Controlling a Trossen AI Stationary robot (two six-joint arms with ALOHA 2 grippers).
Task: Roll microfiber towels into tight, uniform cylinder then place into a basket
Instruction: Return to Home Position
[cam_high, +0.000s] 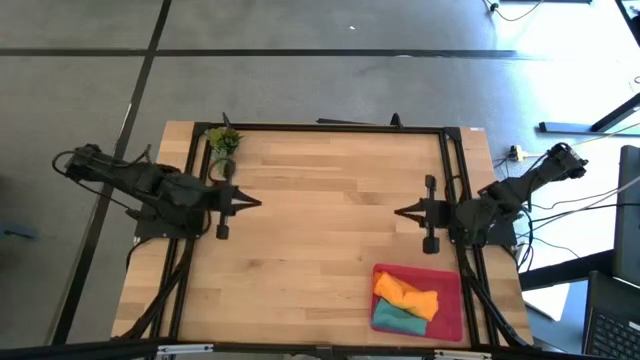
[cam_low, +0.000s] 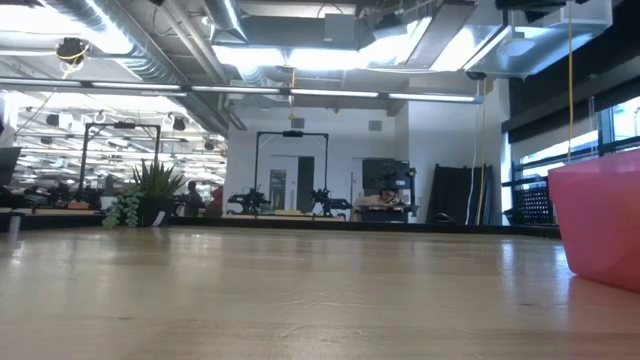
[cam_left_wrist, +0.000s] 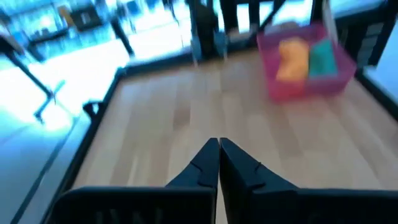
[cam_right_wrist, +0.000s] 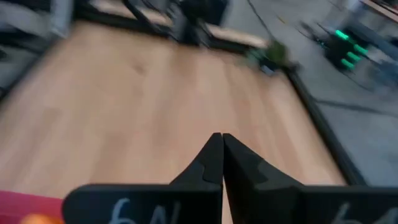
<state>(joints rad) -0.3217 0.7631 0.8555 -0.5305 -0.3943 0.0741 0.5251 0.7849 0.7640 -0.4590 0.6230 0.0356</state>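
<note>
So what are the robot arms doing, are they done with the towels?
Nothing is being held right now. The orange towel and the teal towel lie rolled up side by side in the red basket, on the right arm's side of the table. The left gripper and the right gripper hang over the table, fingers shut, empty, pointing at each other.
</note>
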